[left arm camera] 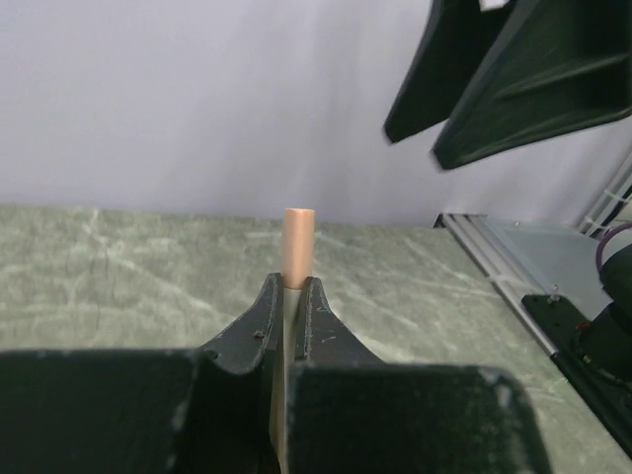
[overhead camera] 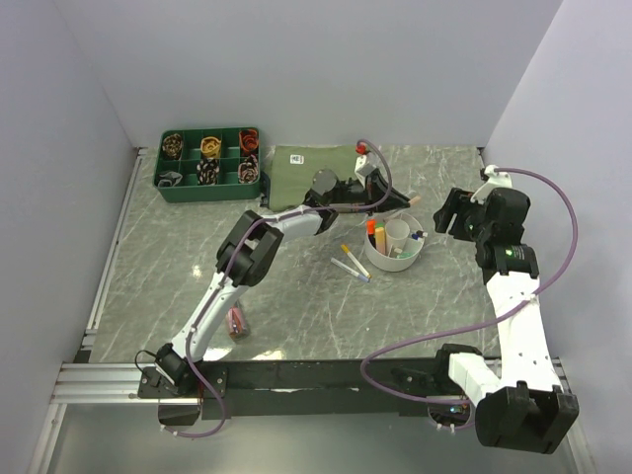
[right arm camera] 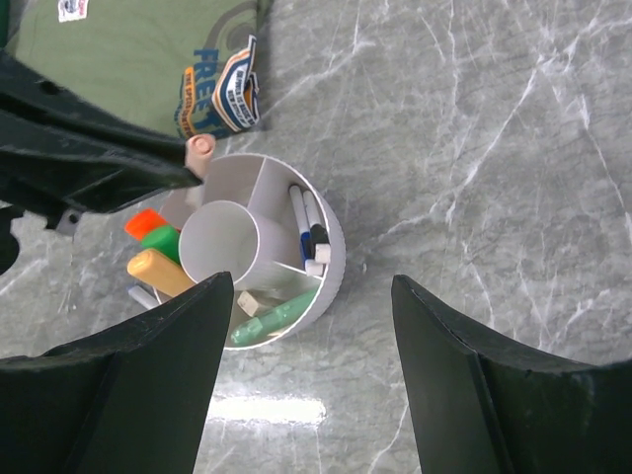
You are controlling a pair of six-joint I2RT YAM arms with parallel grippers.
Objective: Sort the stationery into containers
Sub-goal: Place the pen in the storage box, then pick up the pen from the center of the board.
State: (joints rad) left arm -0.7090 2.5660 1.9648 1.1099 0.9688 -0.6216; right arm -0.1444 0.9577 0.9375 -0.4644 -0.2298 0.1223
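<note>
Nearest, in the lower left of the top view, a short pink-capped tube [overhead camera: 237, 322] lies on the marble table [overhead camera: 296, 316], close beside the left arm. Further up, mid-frame, two loose pens [overhead camera: 352, 264] lie side by side just left of the white round organiser [overhead camera: 419, 255]. In the right wrist view its ring compartments hold an orange highlighter [right arm camera: 144, 221], a green one and a yellow one at left, a green marker [right arm camera: 276, 318] at the bottom and two white pens [right arm camera: 308, 227] at right. The right gripper [right arm camera: 311, 296] hovers to the right of the organiser with jaws wide apart, holding nothing. The left gripper [left arm camera: 292, 286] is clamped on a peach-capped pen [left arm camera: 298, 237], whose cap tip is near the organiser's far rim. Beyond lies a folded olive-green cloth [overhead camera: 301, 163]; a green divided tray [overhead camera: 209, 186] sits upper left
</note>
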